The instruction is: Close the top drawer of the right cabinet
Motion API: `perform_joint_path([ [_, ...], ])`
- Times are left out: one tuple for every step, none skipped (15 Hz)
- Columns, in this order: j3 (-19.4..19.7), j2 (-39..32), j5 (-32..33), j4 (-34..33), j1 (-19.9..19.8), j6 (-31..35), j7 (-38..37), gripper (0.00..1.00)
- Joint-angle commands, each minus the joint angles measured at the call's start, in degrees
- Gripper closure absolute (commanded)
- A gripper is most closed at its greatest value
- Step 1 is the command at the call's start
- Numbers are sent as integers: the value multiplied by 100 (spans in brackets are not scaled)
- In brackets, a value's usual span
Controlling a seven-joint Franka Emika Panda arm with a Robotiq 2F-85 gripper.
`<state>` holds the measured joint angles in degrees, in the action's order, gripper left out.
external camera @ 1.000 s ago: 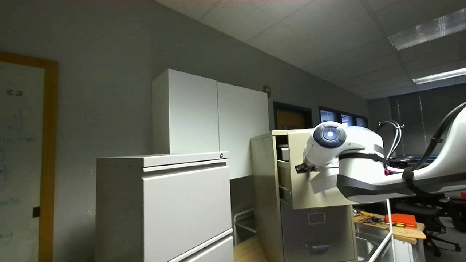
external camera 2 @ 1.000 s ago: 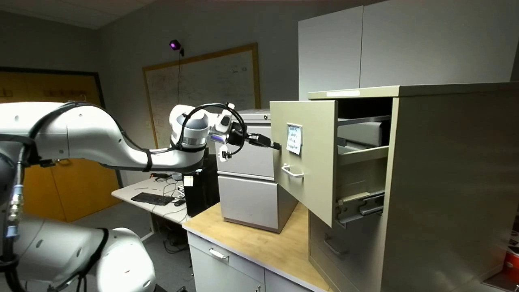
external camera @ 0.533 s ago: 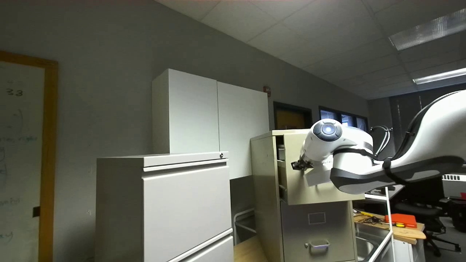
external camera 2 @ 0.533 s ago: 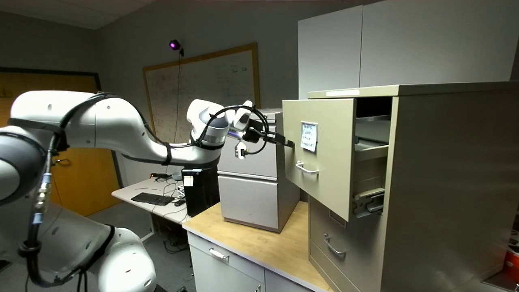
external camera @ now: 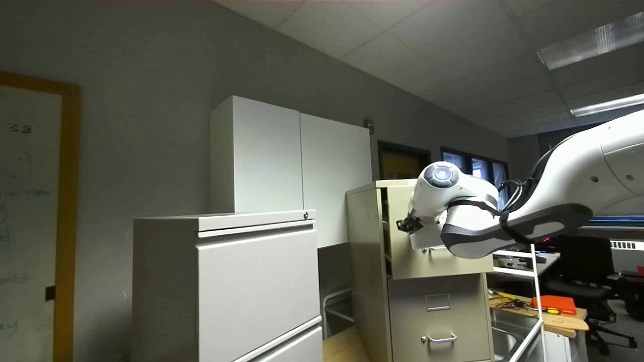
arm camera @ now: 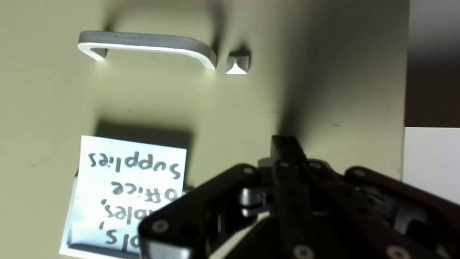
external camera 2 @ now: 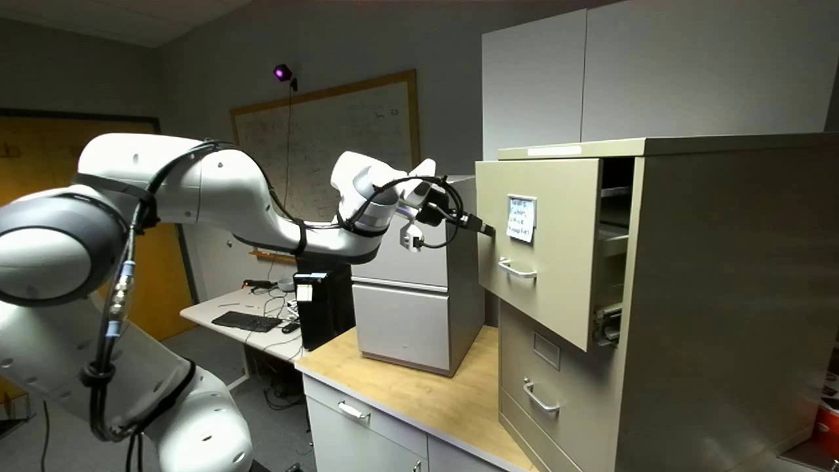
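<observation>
The right cabinet (external camera 2: pixel 714 295) is the tan metal filing cabinet, which also shows in an exterior view (external camera: pixel 363 261). Its top drawer (external camera 2: pixel 560 262) stands partly out, with a dark gap between its front and the cabinet body. The drawer front also shows in an exterior view (external camera: pixel 407 264) and fills most of the wrist view (arm camera: pixel 248 108). My gripper (external camera 2: pixel 487 230) is shut and empty, its black tips at the drawer front near the edge away from the open gap. In the wrist view the closed tips (arm camera: pixel 285 138) meet their shadow, beside the paper label.
The drawer has a metal handle (arm camera: pixel 147 41) and a handwritten label (arm camera: pixel 133 172). A pale-grey lateral cabinet (external camera: pixel 259 286) stands beside on a wooden counter (external camera 2: pixel 419 387). A white cupboard (external camera: pixel 266 156) hangs behind. A lower drawer pull (external camera 2: pixel 541 400) sits below.
The top drawer has moved inward, and its gap has narrowed. My shut gripper has moved along with the drawer front, toward the cabinet, with the arm reaching further out.
</observation>
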<state>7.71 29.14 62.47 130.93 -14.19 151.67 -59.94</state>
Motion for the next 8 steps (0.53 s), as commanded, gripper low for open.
perform_joint_path([
  [159, -914, -405, -720, 15, 285, 247, 100],
  [167, -982, -536, -791, 11, 296, 321, 100],
  [164, -1030, -662, -839, -1, 300, 394, 100],
  [163, -1107, -794, -916, -12, 307, 478, 100],
  [159, -1165, -914, -978, -22, 314, 551, 100],
  [160, -1245, -1052, -1051, -28, 324, 639, 100],
  [157, -1317, -1187, -1124, -39, 319, 731, 100],
  [156, -1406, -1330, -1211, -44, 320, 832, 100],
])
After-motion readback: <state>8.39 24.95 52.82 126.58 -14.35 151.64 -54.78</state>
